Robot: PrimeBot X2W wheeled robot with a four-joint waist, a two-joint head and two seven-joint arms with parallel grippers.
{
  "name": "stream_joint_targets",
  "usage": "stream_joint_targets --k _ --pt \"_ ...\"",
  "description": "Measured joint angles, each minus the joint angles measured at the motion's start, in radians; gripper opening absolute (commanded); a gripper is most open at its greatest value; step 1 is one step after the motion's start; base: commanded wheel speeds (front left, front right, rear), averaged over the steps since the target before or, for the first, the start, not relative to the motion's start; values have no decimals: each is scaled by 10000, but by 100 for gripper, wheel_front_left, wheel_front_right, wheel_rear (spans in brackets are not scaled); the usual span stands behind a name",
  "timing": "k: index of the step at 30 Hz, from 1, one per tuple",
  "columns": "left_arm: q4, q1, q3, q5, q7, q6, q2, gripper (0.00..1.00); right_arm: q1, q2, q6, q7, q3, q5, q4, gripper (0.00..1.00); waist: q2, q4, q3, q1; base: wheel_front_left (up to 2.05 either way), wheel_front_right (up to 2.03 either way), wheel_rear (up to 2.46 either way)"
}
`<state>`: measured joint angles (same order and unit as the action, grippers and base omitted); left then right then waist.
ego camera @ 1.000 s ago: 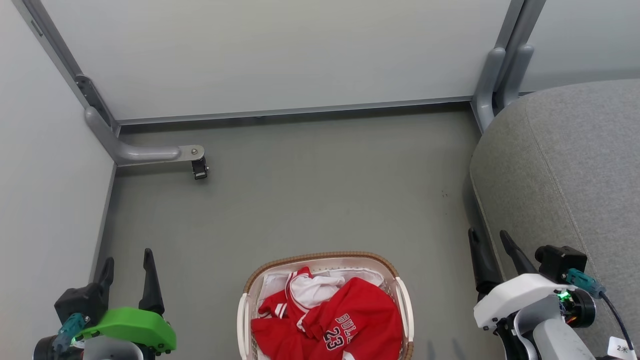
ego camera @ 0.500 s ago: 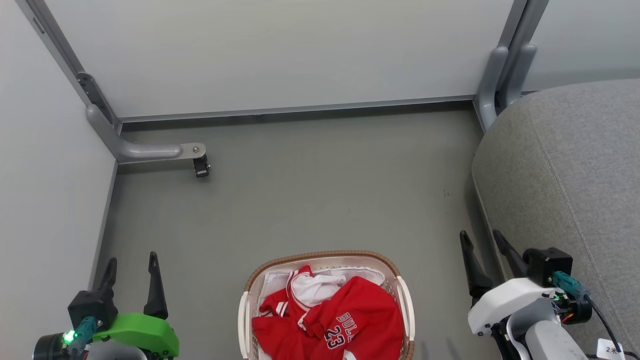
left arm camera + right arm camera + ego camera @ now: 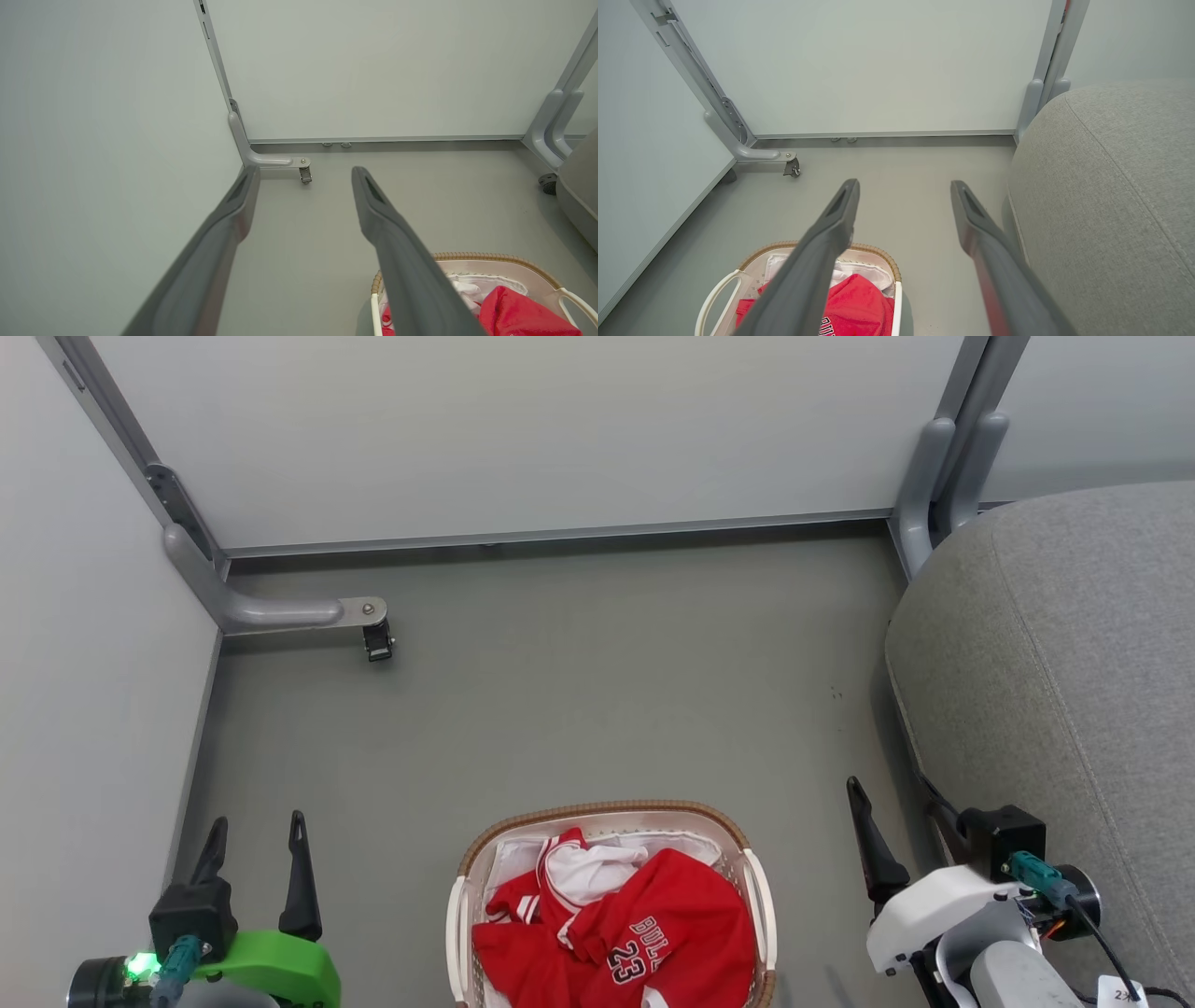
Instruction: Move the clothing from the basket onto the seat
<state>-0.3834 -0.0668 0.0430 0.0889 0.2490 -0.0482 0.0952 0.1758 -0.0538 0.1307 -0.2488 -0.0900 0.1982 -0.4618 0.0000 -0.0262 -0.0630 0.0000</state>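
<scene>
The red clothing (image 3: pixel 653 933), lettered "BULLS 23", lies crumpled in the basket (image 3: pixel 607 807) at the bottom centre of the head view. The grey seat (image 3: pixel 1074 644) fills the right side. My left gripper (image 3: pixel 259 821) stands open over the floor, left of the basket and apart from it. On the other side my right gripper (image 3: pixel 892 789) is open between the basket and the seat's edge. In the left wrist view, the left gripper (image 3: pixel 306 169) has the basket (image 3: pixel 490 256) and clothing (image 3: pixel 518 312) at lower right. In the right wrist view, the right gripper (image 3: pixel 904 183) has the basket (image 3: pixel 873 247) and clothing (image 3: pixel 859 298) at lower left and the seat (image 3: pixel 1111 186) at right.
Pale partition walls close the floor at the back and left. A grey metal foot with a caster (image 3: pixel 376 639) juts from the left corner. Grey posts (image 3: pixel 934 476) stand at the back right, beside the seat. Bare grey floor (image 3: pixel 607 691) stretches beyond the basket.
The head camera has shifted slightly. Both grippers have drawn back toward the bottom of the head view, the right one also a little to the left. Basket and clothing lie as before.
</scene>
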Motion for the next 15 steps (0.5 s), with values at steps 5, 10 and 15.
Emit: stream_joint_targets --k 5,10,15 --pt "-6 81 31 -407 88 -63 -65 100 -1 2 0 -82 -2 -169 -201 100 0 -19 1 0 0 0 0" --pt "61 115 125 -545 134 -92 -128 100 -1 4 0 -130 54 -297 -198 100 0 -30 17 0 0 0 0" --pt "-17 118 157 -504 136 -253 -188 100 3 13 0 -130 77 -293 -102 100 0 -15 -73 0 0 0 0"
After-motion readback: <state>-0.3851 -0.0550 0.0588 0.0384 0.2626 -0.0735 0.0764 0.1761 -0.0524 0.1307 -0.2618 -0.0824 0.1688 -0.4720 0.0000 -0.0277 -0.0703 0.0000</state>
